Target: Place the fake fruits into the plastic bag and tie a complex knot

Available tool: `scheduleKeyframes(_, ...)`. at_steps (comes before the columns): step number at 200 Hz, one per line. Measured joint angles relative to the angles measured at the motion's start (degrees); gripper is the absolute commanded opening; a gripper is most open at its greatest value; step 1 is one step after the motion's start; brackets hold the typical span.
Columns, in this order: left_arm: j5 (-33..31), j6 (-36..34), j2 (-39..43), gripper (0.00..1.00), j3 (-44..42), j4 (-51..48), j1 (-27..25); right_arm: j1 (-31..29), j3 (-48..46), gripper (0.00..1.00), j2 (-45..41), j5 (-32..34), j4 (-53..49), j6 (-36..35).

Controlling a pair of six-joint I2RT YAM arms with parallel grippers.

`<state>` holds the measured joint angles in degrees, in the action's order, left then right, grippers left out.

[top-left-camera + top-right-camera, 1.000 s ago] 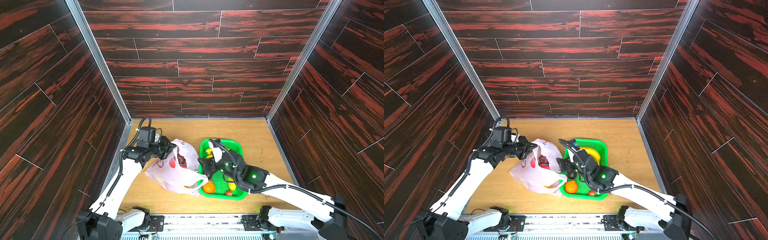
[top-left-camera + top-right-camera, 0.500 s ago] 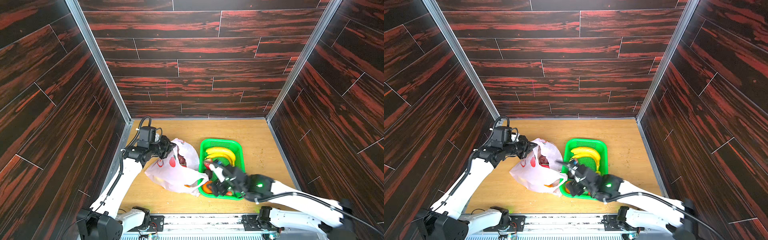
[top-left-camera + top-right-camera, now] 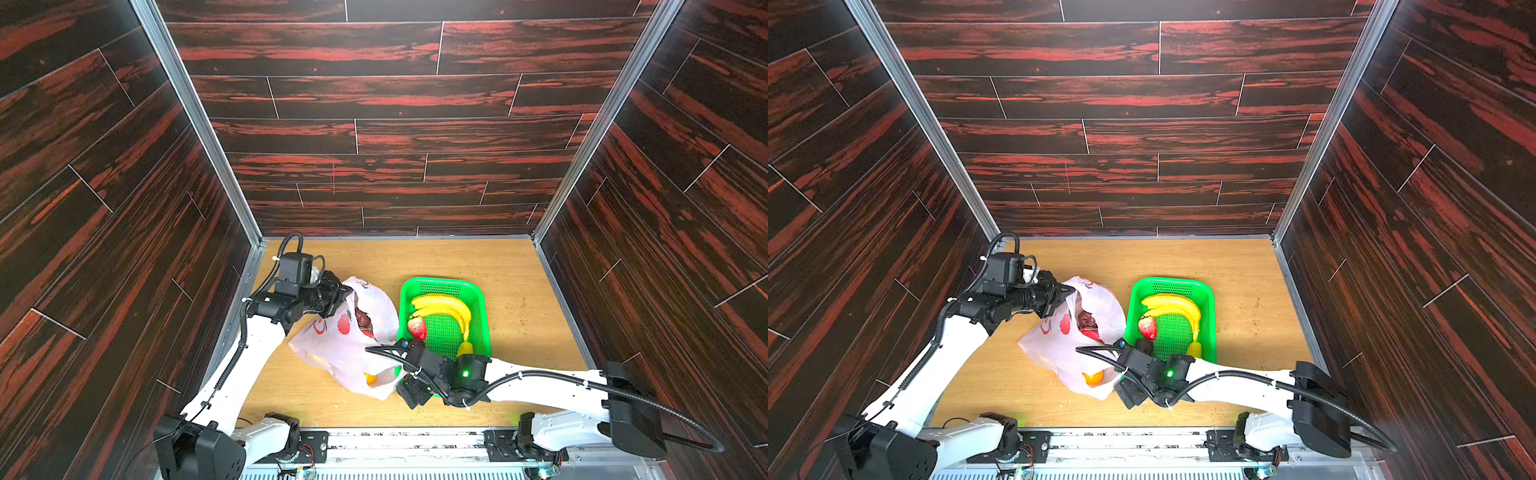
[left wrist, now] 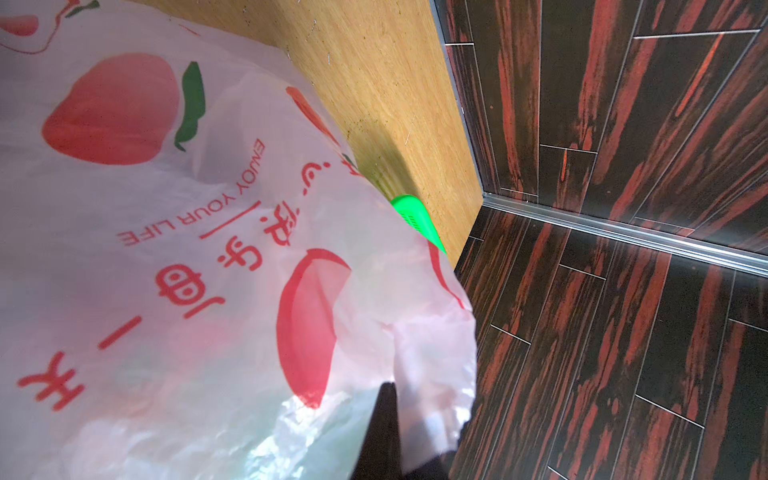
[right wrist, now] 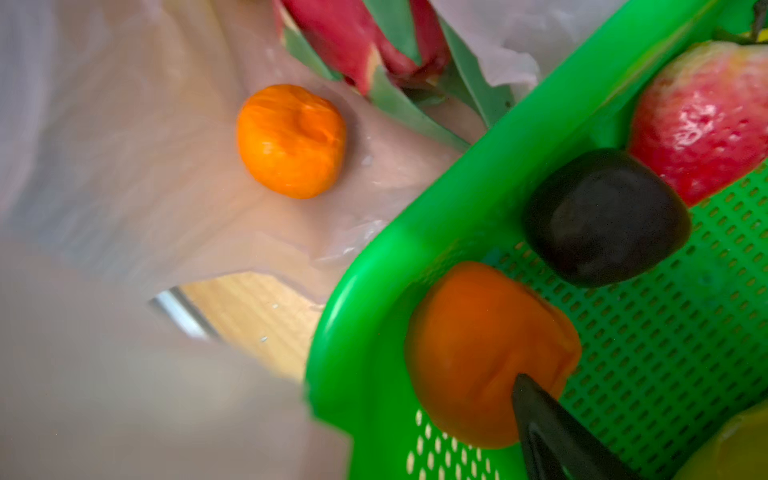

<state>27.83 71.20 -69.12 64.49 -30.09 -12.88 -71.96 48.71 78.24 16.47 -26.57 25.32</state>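
Your right hand (image 3: 411,391) has swung from mid-basket down to the green basket's (image 3: 478,299) near corner, jaws wide over an orange (image 5: 490,353) there. Your left hand (image 3: 341,296) still pinches the plastic bag's (image 3: 345,349) rim. The bag lies unmoved beside the basket.

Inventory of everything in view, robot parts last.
translucent whitish-pink plastic bag with red fruit prints: 1, on tabletop, against basket's left side
green mesh plastic basket: 1, green, right of bag
yellow banana bunch: 1, in basket
red strawberry: 1, in basket
yellow lemon: 1, in basket, partly hidden
dark purple ball: 1, in basket
oranges: 2, orange; one in bag, one in basket
pink-green dragon fruit: 1, in bag
light wooden tabletop: 1, tan
dark red plank walls: 3, around tabletop
left gripper: 1, black, shut on bag's rim
right gripper: 1, black, open, over basket's near corner
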Motion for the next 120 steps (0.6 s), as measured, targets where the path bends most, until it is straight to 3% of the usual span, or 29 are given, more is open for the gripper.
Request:
scheduleKeyframes(60, 0.0, 0.0, 0.0, 0.00, 0.0, 0.0, 0.0, 2.7, -0.1, 0.90, 0.3, 4.5, -1.7, 1.3)
scheduleKeyframes(120, 0.0, 0.0, 0.0, 0.00, 0.0, 0.0, 0.0, 12.4, -5.0, 0.90, -4.7, 6.4, -3.9, 1.9)
